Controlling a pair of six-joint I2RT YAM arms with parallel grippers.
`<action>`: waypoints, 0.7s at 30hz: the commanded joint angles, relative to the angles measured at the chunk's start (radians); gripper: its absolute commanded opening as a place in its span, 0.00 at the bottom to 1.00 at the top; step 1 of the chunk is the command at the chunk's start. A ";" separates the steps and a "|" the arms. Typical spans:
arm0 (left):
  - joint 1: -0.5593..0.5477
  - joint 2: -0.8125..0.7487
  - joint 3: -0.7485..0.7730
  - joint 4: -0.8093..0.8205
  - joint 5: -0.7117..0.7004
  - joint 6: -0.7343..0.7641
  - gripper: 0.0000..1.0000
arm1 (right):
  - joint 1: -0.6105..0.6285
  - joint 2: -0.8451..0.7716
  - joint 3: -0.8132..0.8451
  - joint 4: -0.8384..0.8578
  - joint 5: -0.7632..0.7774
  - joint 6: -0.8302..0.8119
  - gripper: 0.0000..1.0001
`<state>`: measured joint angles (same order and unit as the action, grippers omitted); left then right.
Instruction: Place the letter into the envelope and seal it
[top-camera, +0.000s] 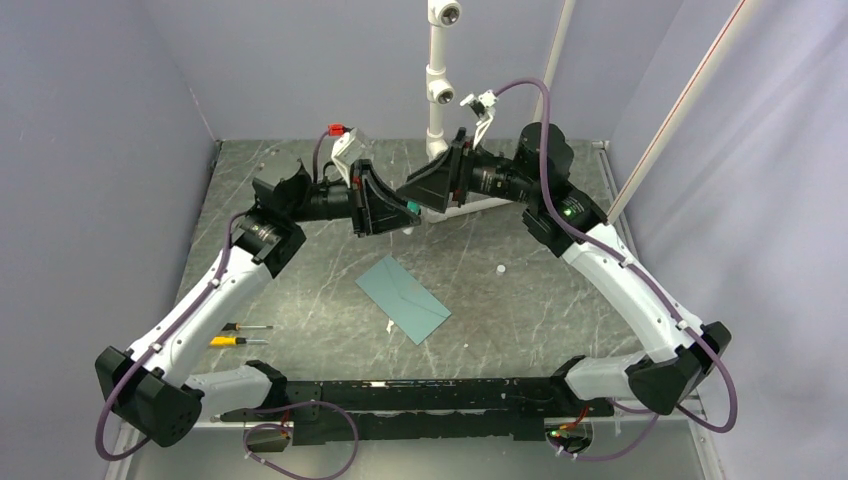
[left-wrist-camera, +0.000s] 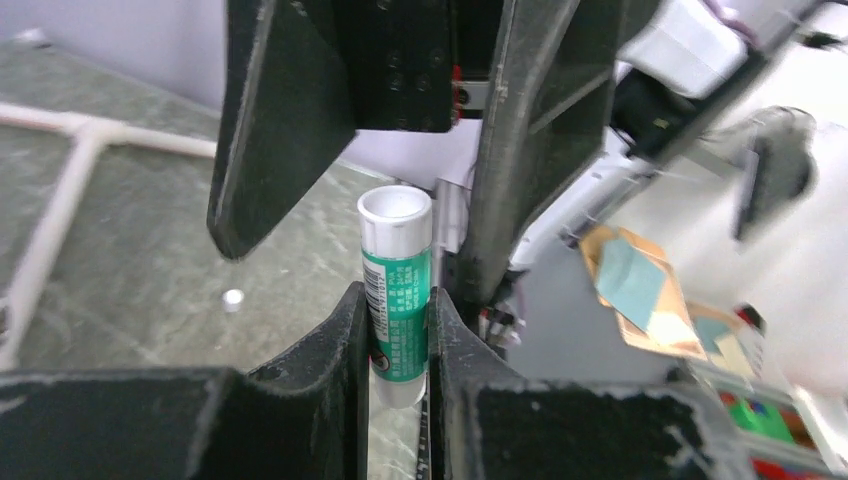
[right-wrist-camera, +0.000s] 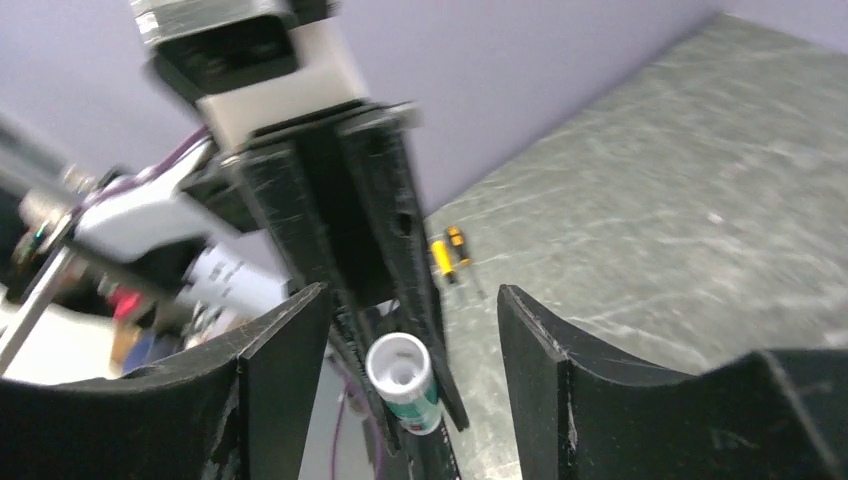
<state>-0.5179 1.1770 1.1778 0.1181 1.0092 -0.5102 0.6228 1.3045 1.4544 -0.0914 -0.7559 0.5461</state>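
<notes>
The teal-green envelope (top-camera: 403, 298) lies flat on the table, below both grippers. The letter shows in no view. My left gripper (left-wrist-camera: 397, 300) is shut on a green-and-white glue stick (left-wrist-camera: 397, 270), which lies level between its fingers and is held by the half away from its top. In the right wrist view the glue stick (right-wrist-camera: 402, 380) points its hollow white top at the camera. My right gripper (right-wrist-camera: 410, 300) is open, its fingers on either side of that top without touching it. Both grippers meet tip to tip above the table's far middle, left gripper (top-camera: 405, 212) and right gripper (top-camera: 418, 195).
A small white cap-like piece (top-camera: 499, 269) lies on the table right of the envelope. Two small screwdrivers (top-camera: 240, 335) lie by the left arm. A white camera pole (top-camera: 437, 80) on a white frame stands at the back, just behind the grippers.
</notes>
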 joint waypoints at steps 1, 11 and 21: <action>0.002 -0.014 0.032 -0.116 -0.277 0.100 0.02 | 0.005 -0.036 0.024 -0.183 0.456 0.088 0.67; 0.003 0.028 0.045 -0.170 -0.394 0.068 0.02 | 0.059 0.048 0.085 -0.231 0.523 0.133 0.64; 0.003 0.034 0.052 -0.199 -0.375 0.091 0.02 | 0.057 0.077 0.126 -0.230 0.514 0.121 0.54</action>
<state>-0.5167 1.2106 1.1805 -0.0780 0.6376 -0.4488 0.6804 1.3796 1.5162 -0.3515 -0.2432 0.6727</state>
